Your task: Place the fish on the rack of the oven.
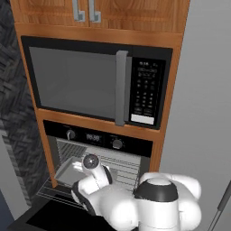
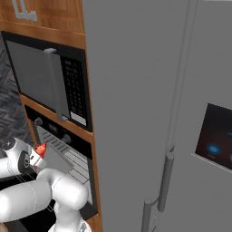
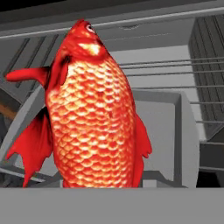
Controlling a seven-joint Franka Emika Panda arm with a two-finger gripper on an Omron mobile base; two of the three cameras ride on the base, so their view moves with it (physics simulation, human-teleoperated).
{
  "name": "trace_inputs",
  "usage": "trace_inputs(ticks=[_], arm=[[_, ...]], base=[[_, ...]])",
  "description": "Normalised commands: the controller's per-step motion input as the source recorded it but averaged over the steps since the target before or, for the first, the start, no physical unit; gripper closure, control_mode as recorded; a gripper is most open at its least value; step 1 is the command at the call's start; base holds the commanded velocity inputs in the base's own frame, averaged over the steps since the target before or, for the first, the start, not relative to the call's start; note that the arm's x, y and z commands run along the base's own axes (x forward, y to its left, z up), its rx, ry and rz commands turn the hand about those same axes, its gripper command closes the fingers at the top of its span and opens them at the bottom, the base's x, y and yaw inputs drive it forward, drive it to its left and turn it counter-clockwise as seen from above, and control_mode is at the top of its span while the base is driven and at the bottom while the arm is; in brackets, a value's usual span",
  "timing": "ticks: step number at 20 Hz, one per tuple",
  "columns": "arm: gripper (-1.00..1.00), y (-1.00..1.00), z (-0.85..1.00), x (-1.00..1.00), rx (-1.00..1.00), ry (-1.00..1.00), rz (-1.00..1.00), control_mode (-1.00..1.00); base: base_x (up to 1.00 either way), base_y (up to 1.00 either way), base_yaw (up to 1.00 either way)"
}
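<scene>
I am seeing the gripper (image 2: 37,156) clamping the fish (image 3: 89,118), jaws closed on its tail end. The fish is pointing head-first away from the hand, into the open oven (image 1: 97,149). It is hanging above the grey tray (image 3: 183,131) and the rack (image 3: 175,74), touching neither as far as I can tell.

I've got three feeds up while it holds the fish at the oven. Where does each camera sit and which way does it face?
Left base view: behind the arm on its left, looking forward and down at the microwave and open oven; white arm rises lower right.
Right base view: behind on the right, facing the refrigerator; arm lower left.
Hand view: on the hand, looking along the jaws at the fish, with tray and rack beyond.
Shared: both base views show microwave and oven.
</scene>
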Motion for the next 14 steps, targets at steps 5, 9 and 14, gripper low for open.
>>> trace_inputs(ticks=[5,9,14], arm=[[1.00,0.21,-0.41,0.26,-0.03,0.04,-0.11,-1.00],[1.00,0.00,-0.24,0.44,0.00,0.11,-0.05,-1.00],[1.00,0.03,-0.36,0.42,0.00,0.13,-0.03,-1.00]], base=[[0.00,0.00,0.00],[0.00,0.00,0.00],[0.00,0.00,0.00]])
